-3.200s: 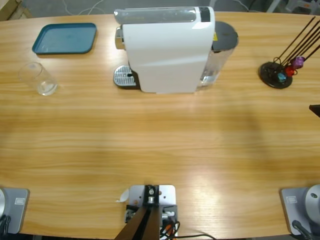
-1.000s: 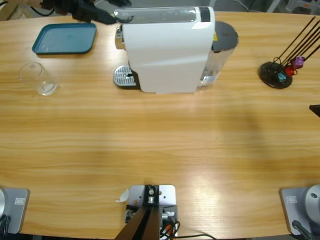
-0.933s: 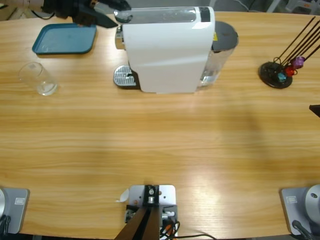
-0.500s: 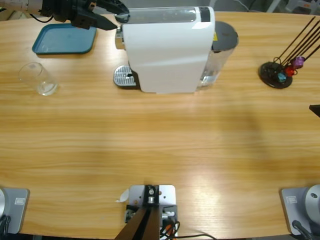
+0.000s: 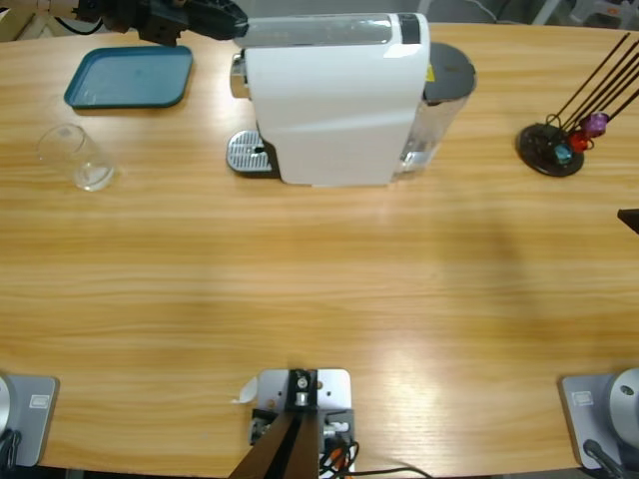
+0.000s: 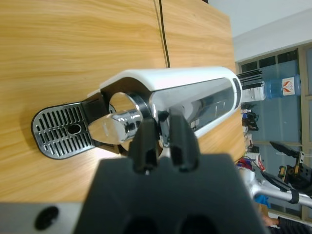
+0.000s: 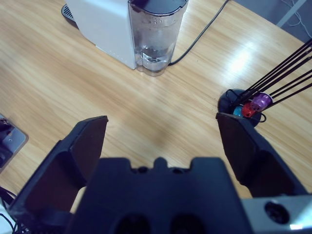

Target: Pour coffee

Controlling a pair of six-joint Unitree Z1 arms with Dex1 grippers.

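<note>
- the left gripper (image 6: 163,146) hovers at the front top end of the big white plastic coffee machine (image 5: 334,100), its two black jaws drawn nearly together with only a thin slit between them and nothing held; in the high view it shows at the top left edge (image 5: 205,18).
- the right gripper (image 7: 161,141) hangs above the long wooden table (image 5: 319,279), jaws spread wide and empty, looking toward the machine's clear water tank (image 7: 156,34) and a black capsule stand with thin rods (image 7: 243,105).
- no coffee is visible anywhere; the small clear drinking glass (image 5: 78,157) stands well apart from the machine, left of its perforated metal drip tray (image 5: 248,153) and below a teal rectangular tray (image 5: 130,77), and looks empty.
- judgement: the glass is light, rigid, smooth and breakable; take it around its mid wall with moderate squeeze, keep it upright, and move slowly once liquid is inside.
</note>
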